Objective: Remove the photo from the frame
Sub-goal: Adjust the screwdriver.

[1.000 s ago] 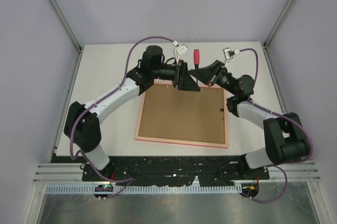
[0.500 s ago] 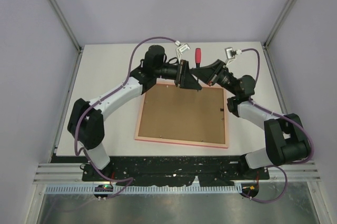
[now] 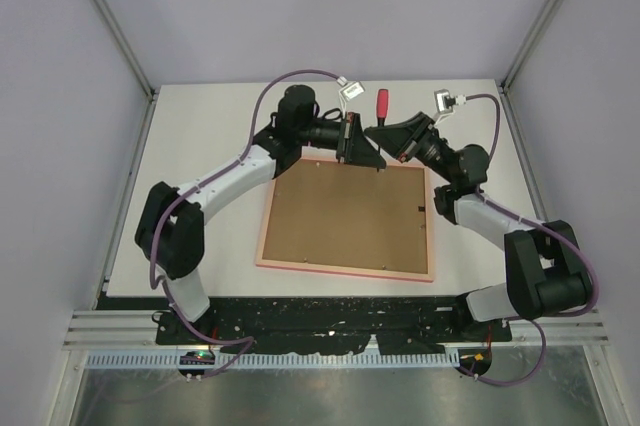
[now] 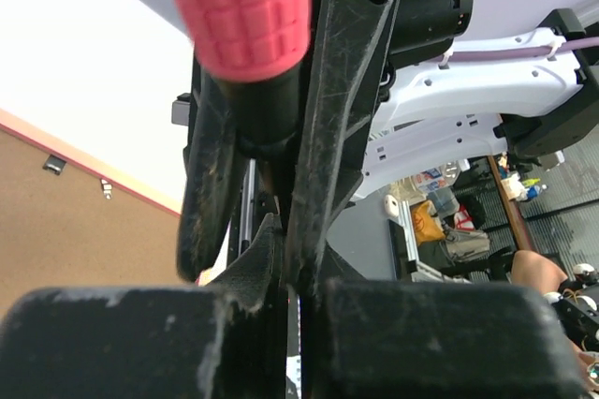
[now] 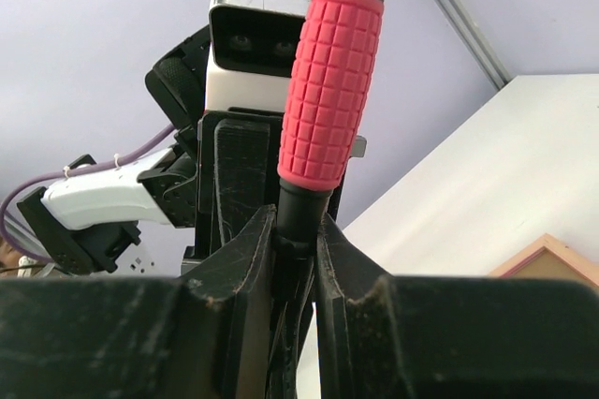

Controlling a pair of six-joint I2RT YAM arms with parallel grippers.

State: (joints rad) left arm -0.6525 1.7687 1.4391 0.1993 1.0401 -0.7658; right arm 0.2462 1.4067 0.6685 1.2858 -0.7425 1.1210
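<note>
The frame (image 3: 345, 270) lies face down on the table, its pink rim around the brown backing board (image 3: 345, 216). The photo is hidden beneath that board. Both grippers meet above the frame's far edge. My right gripper (image 3: 380, 136) (image 5: 299, 230) is shut on the black neck of a tool whose red handle (image 3: 381, 103) (image 5: 332, 90) points up. My left gripper (image 3: 371, 157) (image 4: 295, 268) is pressed close against the right one, with its jaws shut to a thin slit. Whether anything sits in that slit is not visible. The frame's rim (image 4: 94, 169) shows at the left of the left wrist view.
Small metal tabs (image 3: 415, 210) sit on the backing board's right side, and more of them (image 4: 54, 165) show along its far edge. The white table (image 3: 200, 146) is enclosed by grey walls. The arm bases stand at the near edge.
The left gripper has closed from open to shut. It has shifted slightly right and away, tight against the right gripper. The frame has not moved.
</note>
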